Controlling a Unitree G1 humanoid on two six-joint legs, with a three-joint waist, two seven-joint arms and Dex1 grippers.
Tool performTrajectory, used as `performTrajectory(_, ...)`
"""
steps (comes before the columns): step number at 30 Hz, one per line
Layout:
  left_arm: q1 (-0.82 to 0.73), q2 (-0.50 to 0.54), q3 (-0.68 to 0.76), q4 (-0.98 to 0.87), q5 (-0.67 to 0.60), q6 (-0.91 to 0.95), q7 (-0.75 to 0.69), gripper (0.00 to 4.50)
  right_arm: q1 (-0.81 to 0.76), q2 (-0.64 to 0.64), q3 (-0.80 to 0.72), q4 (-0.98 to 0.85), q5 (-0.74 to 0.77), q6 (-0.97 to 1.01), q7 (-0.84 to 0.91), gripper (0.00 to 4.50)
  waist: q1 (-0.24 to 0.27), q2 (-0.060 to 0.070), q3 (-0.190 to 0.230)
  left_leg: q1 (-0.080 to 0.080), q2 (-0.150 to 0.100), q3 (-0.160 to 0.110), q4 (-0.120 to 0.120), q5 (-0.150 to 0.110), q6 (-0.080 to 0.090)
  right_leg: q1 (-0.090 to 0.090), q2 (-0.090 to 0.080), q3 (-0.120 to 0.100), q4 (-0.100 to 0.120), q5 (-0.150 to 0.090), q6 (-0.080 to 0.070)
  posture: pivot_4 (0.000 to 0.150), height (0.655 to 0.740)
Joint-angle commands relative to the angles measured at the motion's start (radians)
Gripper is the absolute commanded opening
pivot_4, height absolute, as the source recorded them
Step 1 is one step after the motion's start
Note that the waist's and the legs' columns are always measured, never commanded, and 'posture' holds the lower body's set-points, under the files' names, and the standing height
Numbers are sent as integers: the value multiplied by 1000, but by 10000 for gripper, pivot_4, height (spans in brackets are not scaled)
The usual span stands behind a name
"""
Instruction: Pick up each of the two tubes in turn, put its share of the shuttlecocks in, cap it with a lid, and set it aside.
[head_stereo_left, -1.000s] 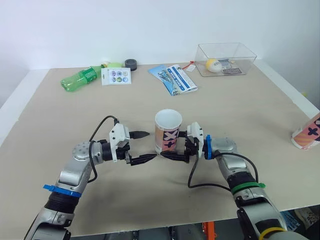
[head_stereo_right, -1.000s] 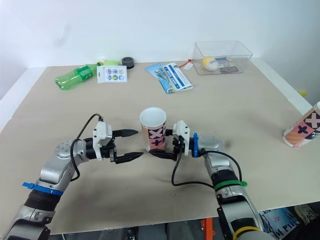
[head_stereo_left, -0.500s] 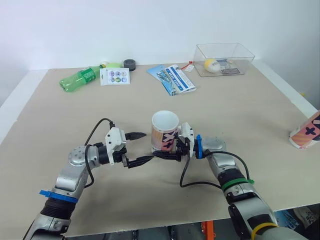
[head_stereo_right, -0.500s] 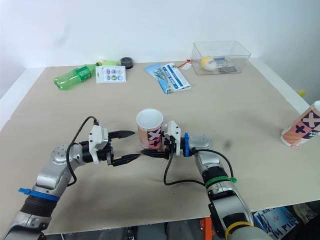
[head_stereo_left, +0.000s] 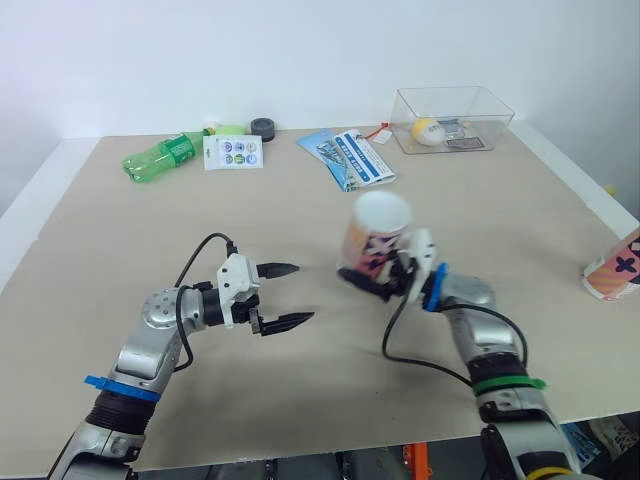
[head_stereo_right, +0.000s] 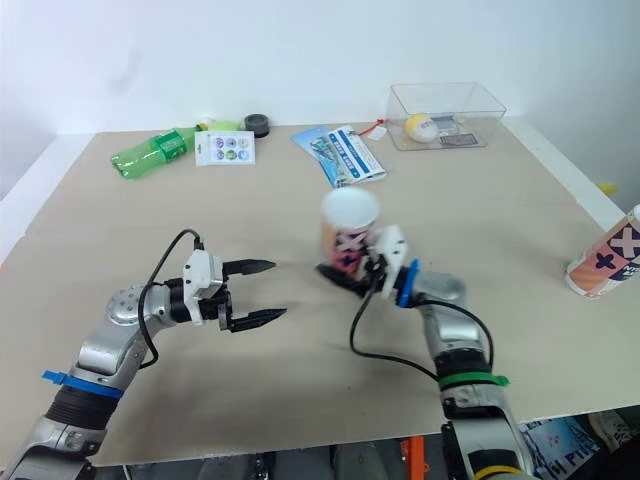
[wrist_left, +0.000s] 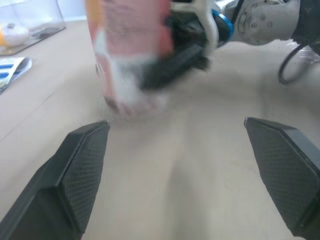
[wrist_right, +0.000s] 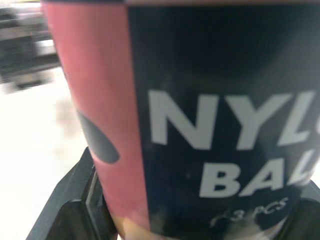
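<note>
- moved since a second ago: tube (head_stereo_left: 375, 238), carried by the right gripper (head_stereo_left: 372, 284) toward the robot's right, away from the left gripper (head_stereo_left: 298, 293); seemingly lifted off the table (head_stereo_left: 150, 230).
- right gripper: clamped on the tube's lower end.
- left gripper: fingers spread wide, empty, low over the table.
- tube: long axis near upright, slightly tilted, open mouth up; lies to the left gripper's right, apart from it.
- second tube (head_stereo_left: 612, 268): at the table's right edge, nearer the right arm.
</note>
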Motion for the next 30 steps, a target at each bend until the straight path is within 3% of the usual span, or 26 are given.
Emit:
performTrajectory(1,-33,-13,-16,-28,1,-15,-12,45000,53,-50,-178,-34,-36,-9,-307,30665,0,0,0,0,0,0,0,0,0,0,0,0,0,0,0,1500,7400)
performTrajectory(4,-58,-37,-36,-8,11,-23,-8,45000,141,-73,-291,-21,-89,-8,-554,30665,1,0,0,0,0,0,-1,0,0,0,1,0,0,-1,0,1500,7400)
performTrajectory(10,-84,-70,-51,22,25,-29,-5,45000,174,-89,-379,78,-128,-16,-815,30665,-13,0,0,3,1,2,-3,0,0,1,5,8,0,-3,4,1500,7400)
performTrajectory(16,-98,-80,-54,45,33,-38,-8,45000,129,-124,-365,186,-100,-15,-789,30665,-23,-1,0,8,1,1,-2,2,3,7,7,10,-1,-1,5,1500,7400)
performTrajectory(17,-99,-81,-55,47,34,-40,-8,45000,126,-125,-365,193,-88,-7,-778,40545,-23,-1,0,9,1,1,-2,2,4,8,7,10,-1,-1,5,1500,7400)
performTrajectory(18,-100,-83,-56,48,36,-41,-7,45000,126,-129,-362,199,-83,-7,-766,44669,-23,-1,0,9,0,0,-1,2,4,9,7,10,-1,-1,5,1500,7400)
performTrajectory(24,-96,-95,-65,54,44,-46,-9,45000,173,-146,-370,128,-34,28,-714,44904,-24,-1,0,9,0,0,-3,2,4,10,7,10,-3,-2,6,1500,7400)
performTrajectory(30,-104,-100,-69,78,52,-60,-21,45000,327,-134,-367,-147,12,147,-704,44904,-23,-1,0,9,0,-1,-6,2,4,9,7,10,-3,-3,6,1500,7400)
